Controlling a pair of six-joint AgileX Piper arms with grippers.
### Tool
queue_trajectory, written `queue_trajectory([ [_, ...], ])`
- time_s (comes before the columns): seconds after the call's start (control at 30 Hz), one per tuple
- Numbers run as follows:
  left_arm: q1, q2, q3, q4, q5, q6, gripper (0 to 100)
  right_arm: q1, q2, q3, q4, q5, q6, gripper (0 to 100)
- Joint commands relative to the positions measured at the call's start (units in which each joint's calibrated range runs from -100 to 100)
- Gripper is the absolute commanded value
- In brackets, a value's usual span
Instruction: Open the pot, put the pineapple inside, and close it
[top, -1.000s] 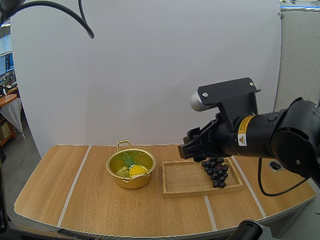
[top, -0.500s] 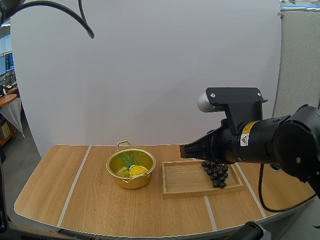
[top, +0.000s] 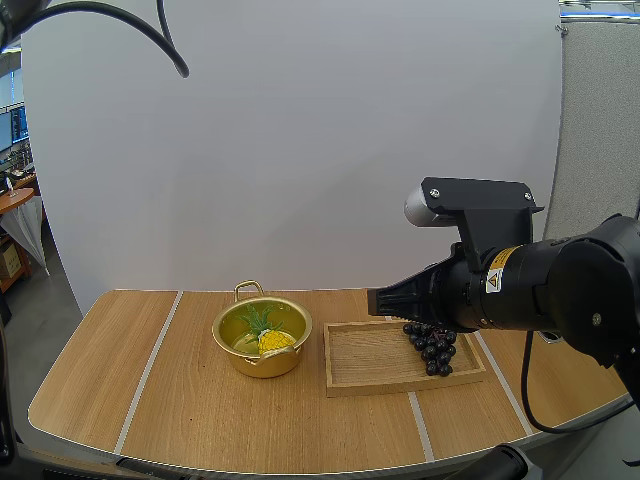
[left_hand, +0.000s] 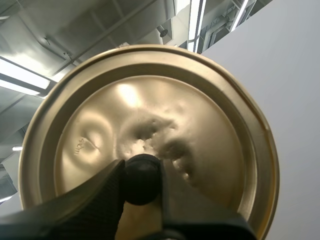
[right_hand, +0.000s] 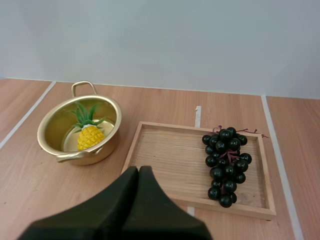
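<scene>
In the left wrist view, the golden lid (left_hand: 200, 130) is held up off the surface by the left claw (left_hand: 142, 176), whose two black fingers (left_hand: 107, 192) are pinched on the lid's dark knob (left_hand: 141, 170). The lid's upper face is turned toward the camera.

On the wooden surface (top: 150, 390), the golden pot (top: 262, 362) is seen standing open, left of centre. The pineapple (top: 272, 340) is lying inside it, with its green crown pointing toward the far rim. A wooden tray (top: 365, 360) is set just to the right of the pot, apart from it. A bunch of dark grapes (top: 432, 345) is laid in the right part of the tray.

The right claw (top: 372, 303) is held in the air above the tray's far edge, pointing toward the pot. In the right wrist view its fingers are pressed together into one dark wedge (right_hand: 138, 172), and nothing is gripped between them. Beyond it, the pot (right_hand: 100, 150), pineapple (right_hand: 89, 136), tray (right_hand: 165, 160) and grapes (right_hand: 226, 162) are seen.
</scene>
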Motion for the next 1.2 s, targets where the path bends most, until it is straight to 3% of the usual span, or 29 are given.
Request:
queue_trajectory([
  [0.0, -0.11, -0.40, -0.26, 0.20, -2.62, -0.63, 0, -0.21, -0.62, 0.13, -2.59, 0.26, -0.34, 0],
  [0.47, -0.11, -0.40, -0.26, -0.31, -1.09, -0.63, 0, -0.21, -0.62, 0.13, -2.70, 0.26, -0.34, 0],
  [0.87, -0.11, 1.06, -0.26, -1.25, 56.58, -0.63, 0, -0.21, -0.62, 0.13, -2.70, 0.26, -0.34, 0],
  [1.17, -0.11, 7.23, 1.21, -2.32, 58.86, -1.21, 0, -0.21, -0.62, 0.13, -2.57, 0.26, -0.34, 0],
])
